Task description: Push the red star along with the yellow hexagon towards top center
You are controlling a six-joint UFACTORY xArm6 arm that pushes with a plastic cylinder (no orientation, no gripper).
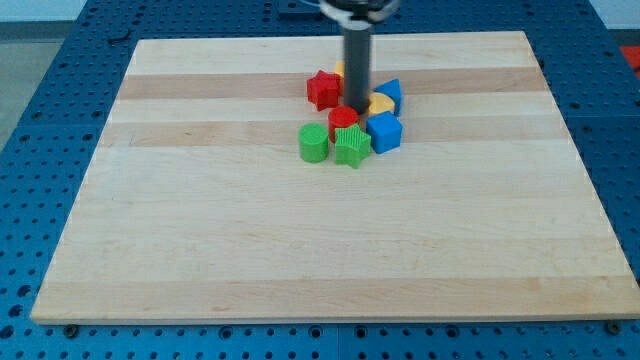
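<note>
The red star (322, 89) lies near the top centre of the wooden board (200, 230). My tip (357, 108) stands just right of the star, in the middle of a tight cluster of blocks. A yellow block (380, 103) lies right of the tip, partly hidden between two blue blocks; its shape is hard to make out. A second yellow sliver (339, 70) shows just left of the rod, above the star. I cannot tell which of the two is the hexagon.
A red cylinder (343, 120) sits just below the tip. A green cylinder (313, 143) and a green star (350, 146) lie below it. A blue block (390, 91) and a blue cube (384, 131) lie to the right.
</note>
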